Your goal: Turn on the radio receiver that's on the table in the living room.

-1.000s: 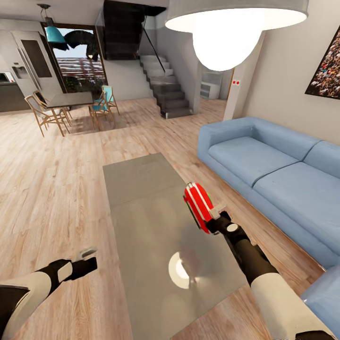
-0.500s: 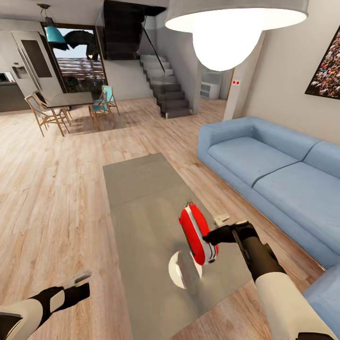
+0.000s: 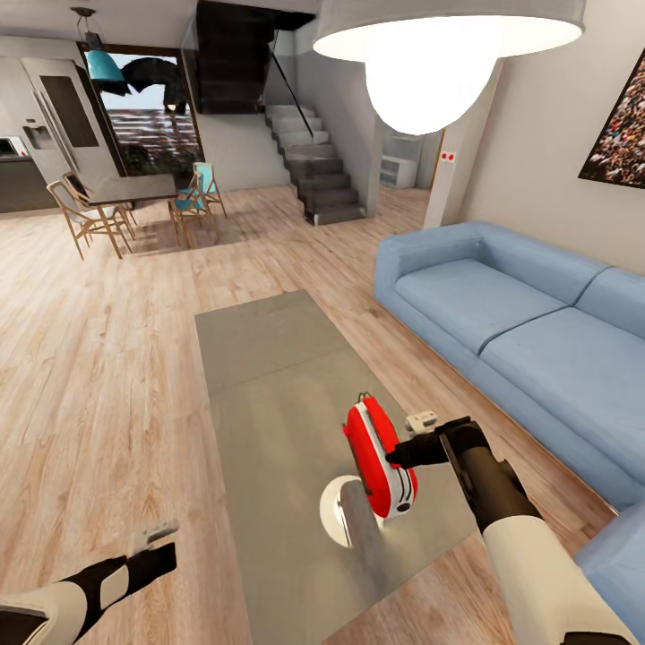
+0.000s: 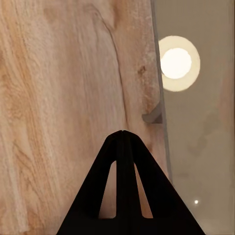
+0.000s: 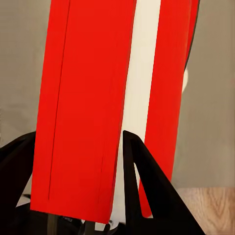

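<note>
The radio receiver, red with white sides, stands on edge and tilted just over the near right part of the glossy grey-beige table. Whether it touches the top I cannot tell. My right gripper is shut on it from the sofa side. In the right wrist view the red casing with its white stripe sits between the two dark fingers. Its dial and grille are turned away from sight. My left gripper hangs low over the wood floor left of the table, its fingers shut together on nothing.
A blue sectional sofa runs along the right, close to the table's edge. The white pendant lamp hangs overhead and is mirrored in the table top. Stairs and a dining table with chairs stand far back.
My right gripper has carried the radio down and nearer, from well above the table to just over its near right part. My left arm has sunk lower and drawn back.
</note>
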Available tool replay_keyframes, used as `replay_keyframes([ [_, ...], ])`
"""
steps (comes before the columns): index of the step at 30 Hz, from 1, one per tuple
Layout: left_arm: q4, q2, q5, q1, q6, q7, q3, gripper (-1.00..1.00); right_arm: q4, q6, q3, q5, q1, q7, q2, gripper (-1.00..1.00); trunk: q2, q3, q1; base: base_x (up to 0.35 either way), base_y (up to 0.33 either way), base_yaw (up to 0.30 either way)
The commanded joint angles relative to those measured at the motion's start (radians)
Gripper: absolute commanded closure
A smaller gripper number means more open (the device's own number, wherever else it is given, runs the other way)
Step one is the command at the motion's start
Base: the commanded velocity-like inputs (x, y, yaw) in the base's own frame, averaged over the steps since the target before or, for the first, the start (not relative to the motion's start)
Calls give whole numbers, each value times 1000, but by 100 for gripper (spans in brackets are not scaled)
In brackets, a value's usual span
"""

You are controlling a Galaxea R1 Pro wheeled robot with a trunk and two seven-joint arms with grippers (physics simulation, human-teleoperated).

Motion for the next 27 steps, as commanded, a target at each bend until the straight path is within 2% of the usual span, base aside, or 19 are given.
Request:
replay_keyframes([
  [1, 0, -2, 0, 3, -10, 0, 0, 100, -2, 5, 2, -6, 0, 0, 1, 100, 0, 0, 0, 0, 0, 0],
  [7, 0, -6, 0, 13, -43, 0, 0, 100, -5, 12, 35, -9, 0, 4, 2, 100, 0, 0, 0, 0, 0, 0],
  [17, 0, 0, 1, 16, -45, -2, 0, 100, -5, 12, 39, -16, 0, 13, 2, 100, 0, 0, 0, 0, 0, 0],
  [22, -2, -7, 5, 17, -43, -6, 0, 100, -4, 17, 36, -19, 0, 17, 2, 100, 0, 0, 0, 0, 0, 0],
  [27, -3, 0, 7, 16, -39, -5, 1, 100, -4, 85, 36, -18, 0, 18, 2, 100, 0, 0, 0, 0, 0, 0],
])
